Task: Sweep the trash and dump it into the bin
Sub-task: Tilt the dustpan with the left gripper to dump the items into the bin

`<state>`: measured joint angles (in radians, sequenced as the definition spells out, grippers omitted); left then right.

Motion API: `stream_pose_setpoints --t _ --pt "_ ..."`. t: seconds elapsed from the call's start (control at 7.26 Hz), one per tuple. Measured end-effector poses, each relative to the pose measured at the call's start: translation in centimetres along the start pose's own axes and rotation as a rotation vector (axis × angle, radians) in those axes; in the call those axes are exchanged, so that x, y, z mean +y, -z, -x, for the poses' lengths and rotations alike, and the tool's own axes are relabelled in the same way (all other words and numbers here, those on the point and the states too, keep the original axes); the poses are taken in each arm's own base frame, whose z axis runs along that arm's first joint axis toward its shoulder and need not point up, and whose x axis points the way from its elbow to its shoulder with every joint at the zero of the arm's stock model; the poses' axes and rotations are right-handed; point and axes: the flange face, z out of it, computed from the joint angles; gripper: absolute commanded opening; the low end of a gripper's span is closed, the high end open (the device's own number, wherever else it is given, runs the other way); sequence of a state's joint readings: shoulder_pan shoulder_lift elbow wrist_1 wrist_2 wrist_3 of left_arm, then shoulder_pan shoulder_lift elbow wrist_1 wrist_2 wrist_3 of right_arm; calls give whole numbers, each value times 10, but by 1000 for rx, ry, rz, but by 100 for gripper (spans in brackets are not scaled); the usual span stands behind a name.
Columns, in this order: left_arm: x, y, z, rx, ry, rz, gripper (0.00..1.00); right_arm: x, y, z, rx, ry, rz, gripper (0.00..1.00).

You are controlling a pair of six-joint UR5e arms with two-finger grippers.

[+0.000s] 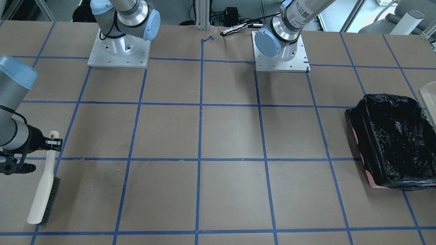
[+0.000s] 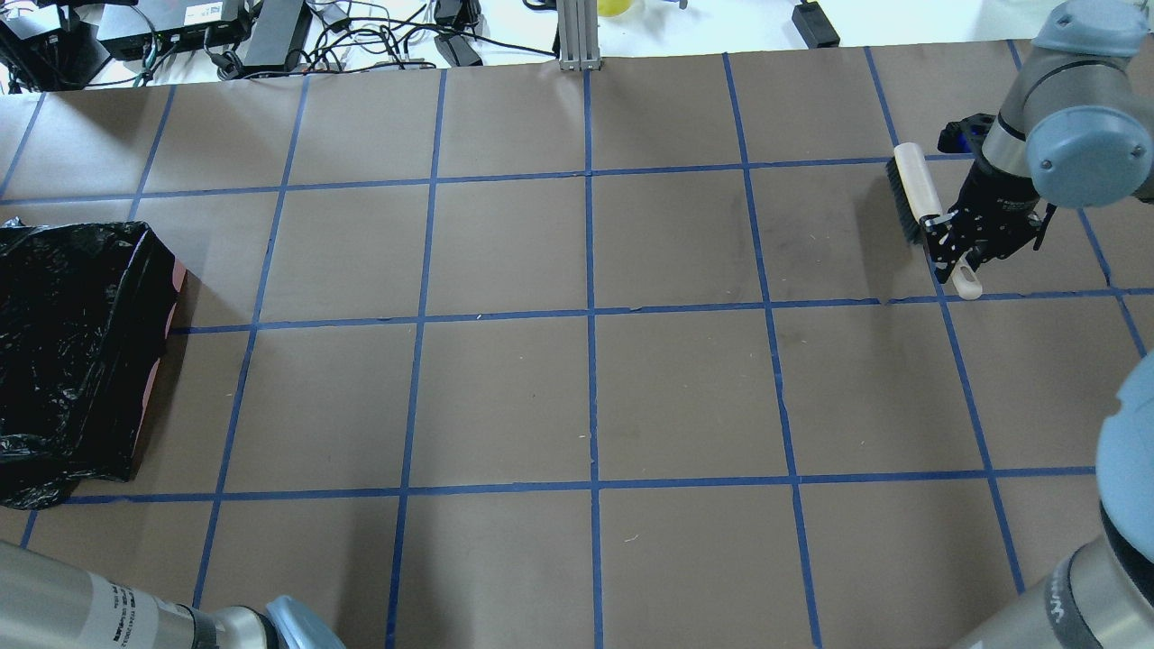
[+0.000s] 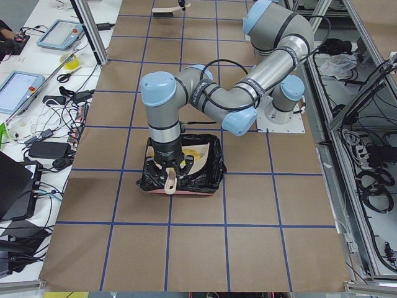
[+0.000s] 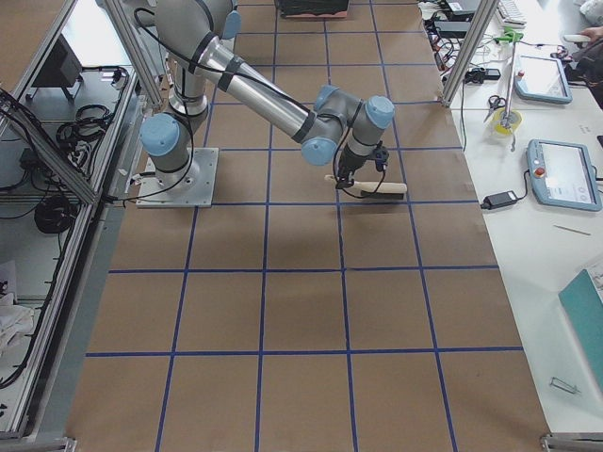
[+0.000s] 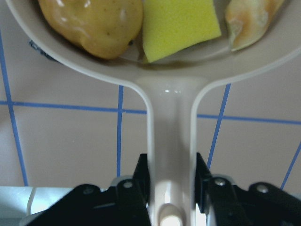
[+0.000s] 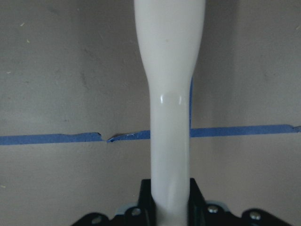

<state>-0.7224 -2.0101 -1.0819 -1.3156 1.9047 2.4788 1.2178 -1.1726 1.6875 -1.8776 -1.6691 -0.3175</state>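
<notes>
Our left hand [image 5: 171, 176] is clamped on the handle of the dustpan [image 5: 169, 89], above the bin [image 3: 214, 171]. The roll [image 5: 94, 23], sponge block [image 5: 178, 21] and croissant [image 5: 249, 21] lie in it. We should tip slowly, with the lip inside the bin's walls. Well away from the bin, our right hand [image 6: 171, 197] grips the brush [image 6: 170, 94]. The brown tabletop [image 2: 586, 397] has a blue-taped grid, with cables [image 2: 379, 41] beyond.

glossy plastic bin [image 1: 367, 134], matt paper table [image 1: 231, 136]

Overhead and front cameras face each other (both show the bin [image 1: 362, 143]).
</notes>
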Motion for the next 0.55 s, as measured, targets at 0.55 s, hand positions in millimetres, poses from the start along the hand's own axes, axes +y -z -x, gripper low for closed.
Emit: stream_pose_setpoints --t 0.55 --pt "-67 27 46 44 -156 387 0 0 -2 0 -2 9 5 0"
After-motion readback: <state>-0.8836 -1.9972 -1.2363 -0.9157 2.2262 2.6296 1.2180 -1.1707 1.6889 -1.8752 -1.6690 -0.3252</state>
